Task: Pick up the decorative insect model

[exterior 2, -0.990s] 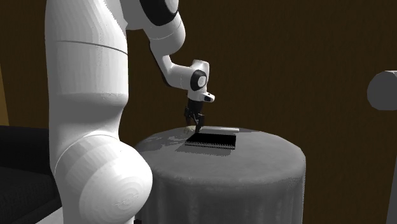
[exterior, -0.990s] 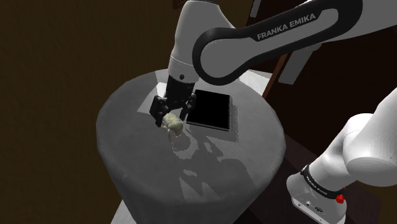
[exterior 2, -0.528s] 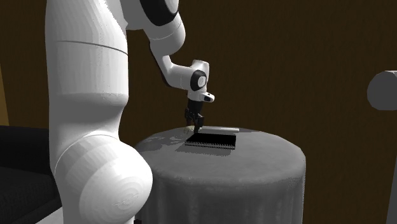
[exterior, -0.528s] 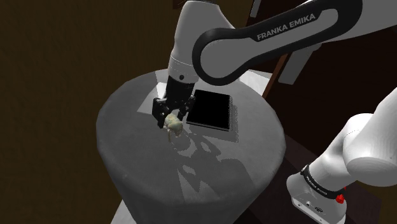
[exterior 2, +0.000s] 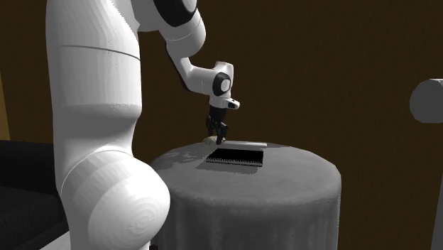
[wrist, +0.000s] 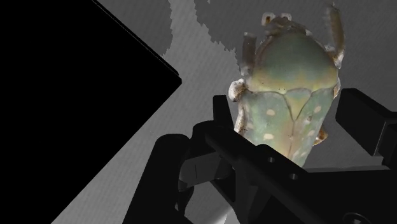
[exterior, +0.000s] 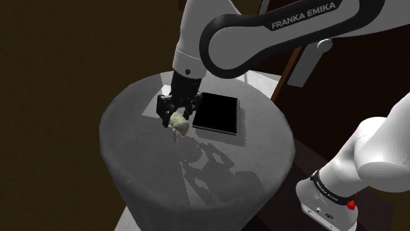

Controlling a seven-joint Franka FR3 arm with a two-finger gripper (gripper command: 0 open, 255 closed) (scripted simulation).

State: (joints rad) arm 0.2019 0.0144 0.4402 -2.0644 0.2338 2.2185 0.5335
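Observation:
The insect model (wrist: 289,83) is a pale green beetle with cream spots and tan legs. My gripper (wrist: 289,137) is shut on its rear half, a black finger (wrist: 222,114) pressed against each side. In the shoulder view the beetle (exterior: 179,122) hangs in the gripper (exterior: 175,115) slightly above the round grey table (exterior: 151,164), beside the black book's near corner. From the second exterior view the gripper (exterior 2: 217,132) is raised off the tabletop (exterior 2: 298,167) with a pale bit of the beetle (exterior 2: 211,130) at its tips.
A flat black book (exterior: 217,113) lies on the table just to the shoulder view's right of the gripper; it appears again in the second exterior view (exterior 2: 237,156) and the wrist view (wrist: 70,95). The robot stand (exterior: 328,197) is at the shoulder view's lower right. Dark brown walls surround the table.
The fingers closed on the beetle a second ago. Since then the arm has risen and lifted the beetle off the tabletop.

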